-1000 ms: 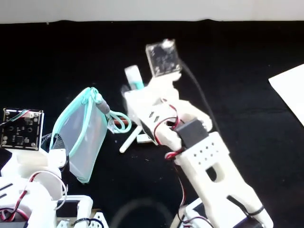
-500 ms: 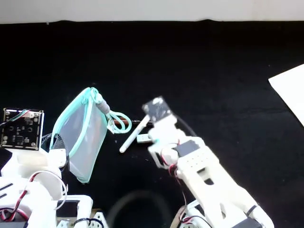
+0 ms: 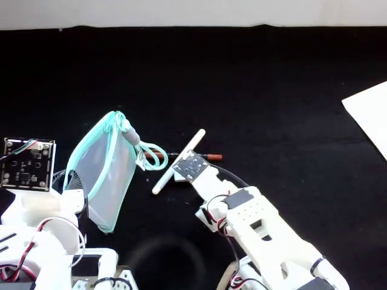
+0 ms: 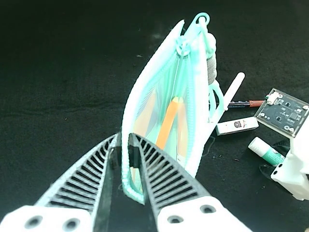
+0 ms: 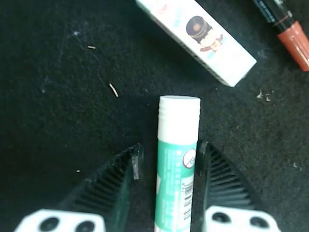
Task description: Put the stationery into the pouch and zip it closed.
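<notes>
Inside the pouch [image 4: 154, 96] that the left gripper [image 4: 124, 140] pinches, one orange pencil [image 4: 168, 121] lies; left out — glue stick [image 5: 177, 140] between spread jaws of the right gripper [image 5: 169, 154], eraser [image 5: 195, 34], red pen [image 5: 285, 29] — zip [image 4: 182, 47] undone.

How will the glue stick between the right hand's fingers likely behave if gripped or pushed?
The glue stick is a smooth round tube lying flat, so a sideways nudge would probably roll it. Its plastic body looks stiff, but may slip in the right hand.
</notes>
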{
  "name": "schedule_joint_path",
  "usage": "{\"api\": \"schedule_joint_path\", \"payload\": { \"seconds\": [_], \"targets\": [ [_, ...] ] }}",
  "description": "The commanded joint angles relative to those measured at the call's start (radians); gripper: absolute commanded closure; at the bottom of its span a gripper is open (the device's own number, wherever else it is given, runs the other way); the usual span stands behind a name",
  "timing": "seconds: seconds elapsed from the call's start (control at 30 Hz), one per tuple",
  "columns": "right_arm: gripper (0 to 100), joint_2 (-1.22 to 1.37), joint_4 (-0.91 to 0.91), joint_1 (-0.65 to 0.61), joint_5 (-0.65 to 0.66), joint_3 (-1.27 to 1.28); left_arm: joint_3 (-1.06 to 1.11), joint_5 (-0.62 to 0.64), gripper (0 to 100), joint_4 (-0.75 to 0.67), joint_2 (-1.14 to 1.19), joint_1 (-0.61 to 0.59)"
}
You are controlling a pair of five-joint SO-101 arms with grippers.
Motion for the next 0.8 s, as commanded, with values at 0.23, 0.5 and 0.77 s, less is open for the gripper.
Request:
{"api": "schedule_joint_path", "payload": {
  "seconds": [0.23,0.5,0.77],
  "targets": [
    [86.1,-0.001,-0.007,0.008,0.014,0.01,0.122,0.005,99,0.031,0.005,-0.008],
    [99.3,-0.013,-0.002,0.137,-0.066,-0.097,0.122,0.006,99,0.031,0.005,-0.008],
    [99.3,-0.013,0.173,0.166,-0.319,-0.659,0.122,0.005,99,0.031,0.005,-0.008]
  ]
}}
